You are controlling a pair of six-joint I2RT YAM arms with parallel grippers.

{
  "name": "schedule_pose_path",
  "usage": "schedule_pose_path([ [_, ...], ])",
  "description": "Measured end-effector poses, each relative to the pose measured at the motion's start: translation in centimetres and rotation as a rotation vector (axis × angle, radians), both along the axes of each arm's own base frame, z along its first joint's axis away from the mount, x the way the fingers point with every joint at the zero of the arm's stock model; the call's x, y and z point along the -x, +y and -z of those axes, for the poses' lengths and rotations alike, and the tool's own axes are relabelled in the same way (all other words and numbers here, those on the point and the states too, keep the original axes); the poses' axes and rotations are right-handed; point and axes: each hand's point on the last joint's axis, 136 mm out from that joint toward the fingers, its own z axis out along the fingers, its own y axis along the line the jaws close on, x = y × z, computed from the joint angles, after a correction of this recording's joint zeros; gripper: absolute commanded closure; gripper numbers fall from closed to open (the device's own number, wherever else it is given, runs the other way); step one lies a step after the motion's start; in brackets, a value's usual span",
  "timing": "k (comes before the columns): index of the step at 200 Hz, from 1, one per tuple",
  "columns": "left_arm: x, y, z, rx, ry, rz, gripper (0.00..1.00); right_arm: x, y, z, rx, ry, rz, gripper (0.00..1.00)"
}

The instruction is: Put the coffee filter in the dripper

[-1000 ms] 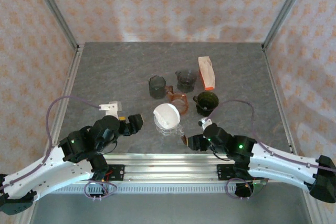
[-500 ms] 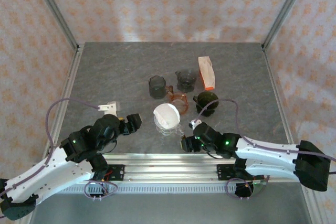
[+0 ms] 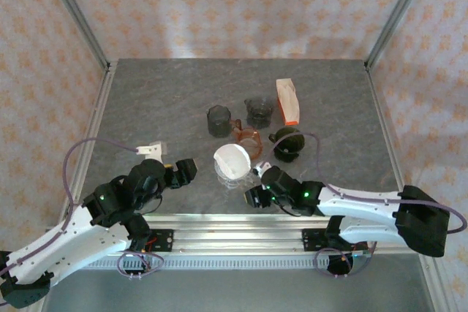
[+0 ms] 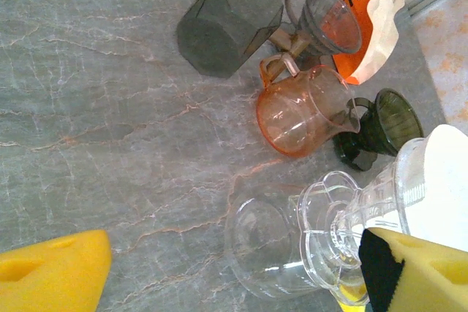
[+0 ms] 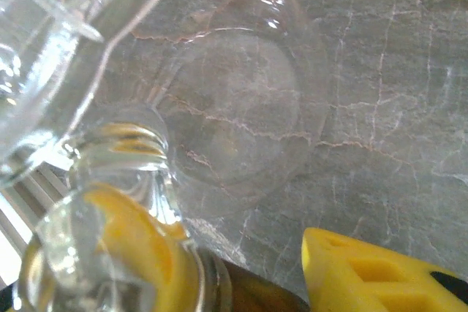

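Note:
The white coffee filter (image 3: 232,159) (image 4: 447,180) sits inside the clear plastic dripper (image 3: 238,177) (image 4: 344,217). The dripper stands upright, its flower-shaped base resting on a clear glass vessel (image 4: 267,242) (image 5: 234,100). My right gripper (image 3: 251,196) (image 5: 241,268) is at the dripper's near side with its jaws apart. One yellow finger (image 5: 124,246) shows through the dripper's clear handle, the other finger (image 5: 387,275) stands free, and bare table lies between them. My left gripper (image 3: 186,170) (image 4: 227,268) is open wide, left of the dripper and holding nothing.
Behind the dripper stand an orange glass pitcher (image 3: 248,139) (image 4: 300,111), a dark grey cup (image 3: 218,120) (image 4: 227,20), a smoked funnel cup (image 3: 258,112), a dark green dripper (image 3: 287,142) (image 4: 384,126) and an orange-white coffee bag (image 3: 287,100) (image 4: 365,23). The metal front rail (image 3: 234,224) runs just in front of my grippers.
My right arm has slid left along the front edge to the dripper, and its jaws have narrowed a little. The left arm and the dripper have stayed put.

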Motion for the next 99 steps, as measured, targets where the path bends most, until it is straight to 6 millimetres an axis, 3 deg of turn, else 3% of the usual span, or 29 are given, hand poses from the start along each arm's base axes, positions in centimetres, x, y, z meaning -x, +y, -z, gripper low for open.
schedule_pose_path([
  [99, 0.3, 0.1, -0.1, 0.025, -0.003, 0.002, 0.11, -1.4, 1.7, 0.2, 0.006, -0.051, -0.015, 0.55],
])
